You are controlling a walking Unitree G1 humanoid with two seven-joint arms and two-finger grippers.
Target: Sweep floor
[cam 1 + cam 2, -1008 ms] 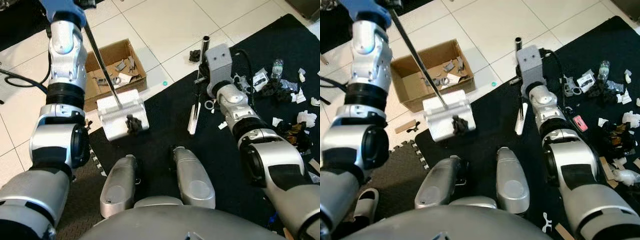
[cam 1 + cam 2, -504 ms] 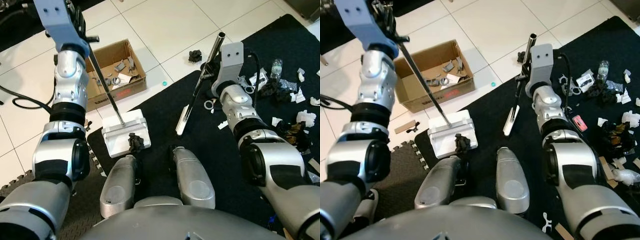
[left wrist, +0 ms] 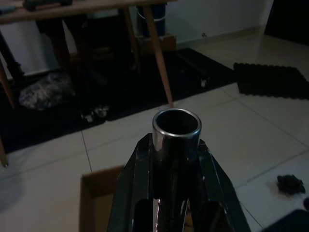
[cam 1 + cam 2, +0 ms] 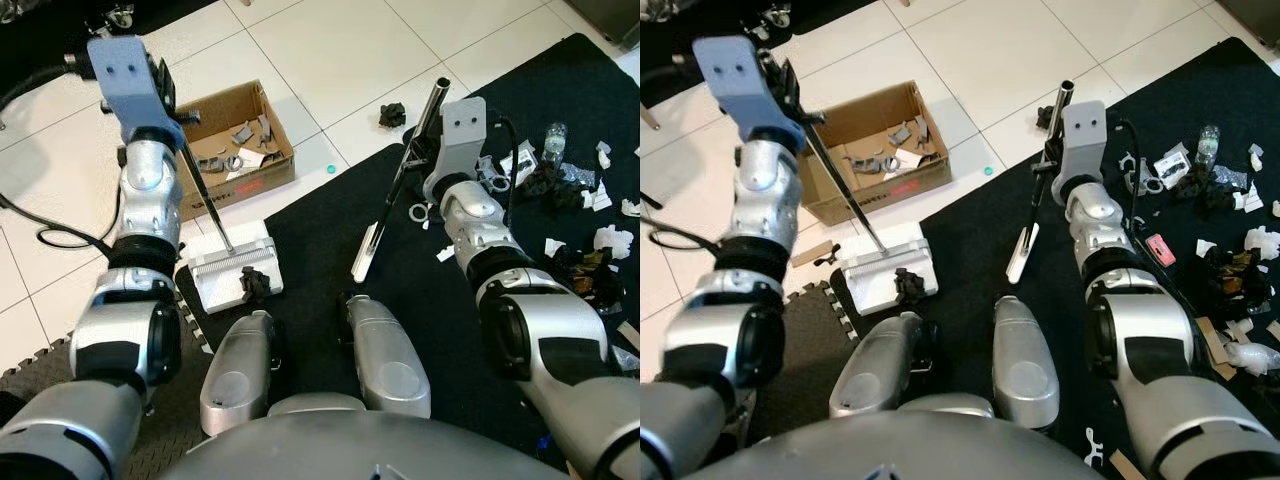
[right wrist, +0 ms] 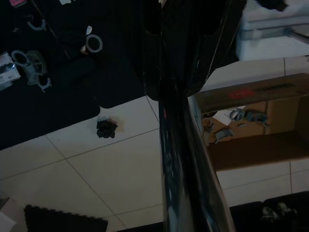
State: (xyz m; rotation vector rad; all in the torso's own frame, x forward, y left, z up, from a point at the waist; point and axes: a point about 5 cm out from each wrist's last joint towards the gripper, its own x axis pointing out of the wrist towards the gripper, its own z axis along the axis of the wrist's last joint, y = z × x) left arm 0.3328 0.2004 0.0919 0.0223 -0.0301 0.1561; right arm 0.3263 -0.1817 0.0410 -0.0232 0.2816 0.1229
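Note:
My left gripper [image 3: 176,141] is shut on the metal handle [image 4: 205,195] of a white dustpan [image 4: 225,268], held up over the cardboard box. The pan rests at the black mat's edge, in front of my left knee, with a dark crumpled clump [image 4: 254,283] on it. On the other side, my right gripper [image 4: 428,150] is shut on the broom handle [image 4: 415,135]. That handle slants down to the white broom head [image 4: 364,252], which lies on the black mat [image 4: 420,270]. Another dark clump [image 4: 391,114] lies on the white tile beyond the mat.
An open cardboard box [image 4: 258,172] holding grey scraps stands on the tile at the left. Paper scraps, a small bottle [image 4: 555,133] and other litter are strewn over the mat at the right. A black cable [image 4: 50,235] crosses the tile at far left.
The dustpan has slid nearer to me along the mat's edge, still carrying the clump. The broom head has shifted left and its handle now leans more.

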